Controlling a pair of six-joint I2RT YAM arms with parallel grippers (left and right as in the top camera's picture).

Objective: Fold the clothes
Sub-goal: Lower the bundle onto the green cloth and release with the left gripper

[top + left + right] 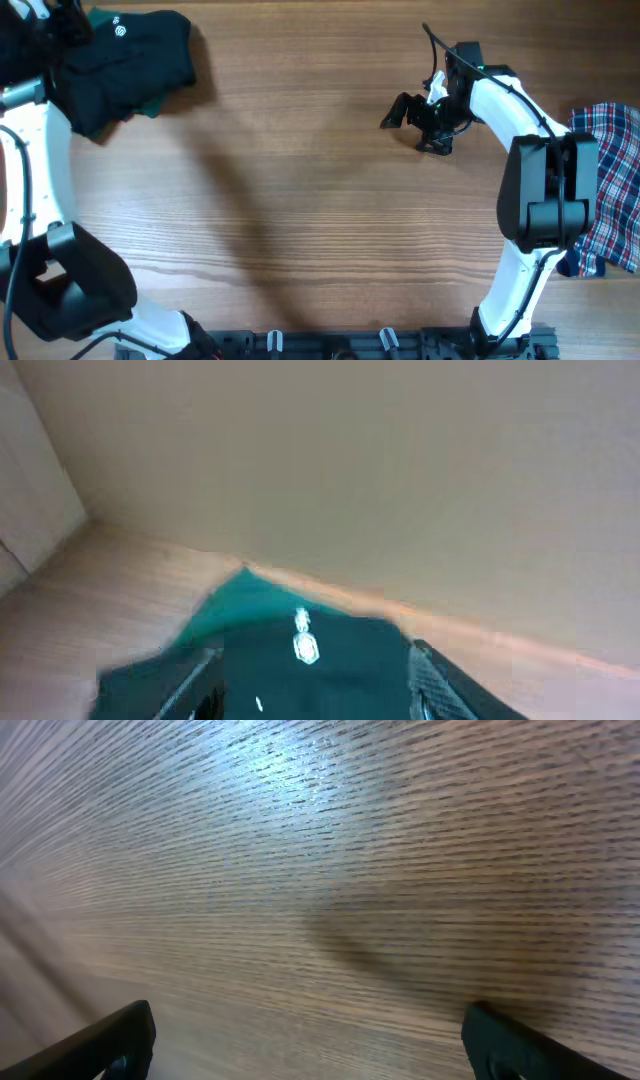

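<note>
While the left jaws stand parted over the black top [130, 55] and green garment [240, 605] far left, the right jaws gape empty above the counter [300, 220].

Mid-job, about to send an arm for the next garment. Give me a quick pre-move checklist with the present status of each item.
1. Right gripper open and empty over bare table: ok.
2. Left gripper jaws apart above the black top: ok.
3. Left fingers free of fabric: cannot tell, the wrist view is blurred.
4. Black top folded at the far left corner, lying on the green garment: ok.
5. Plaid garment folded: not ok. It lies crumpled at the right edge.
6. Plaid garment fully in view for a grasp: not ok. The right arm covers part of it and it runs out of frame.
</note>
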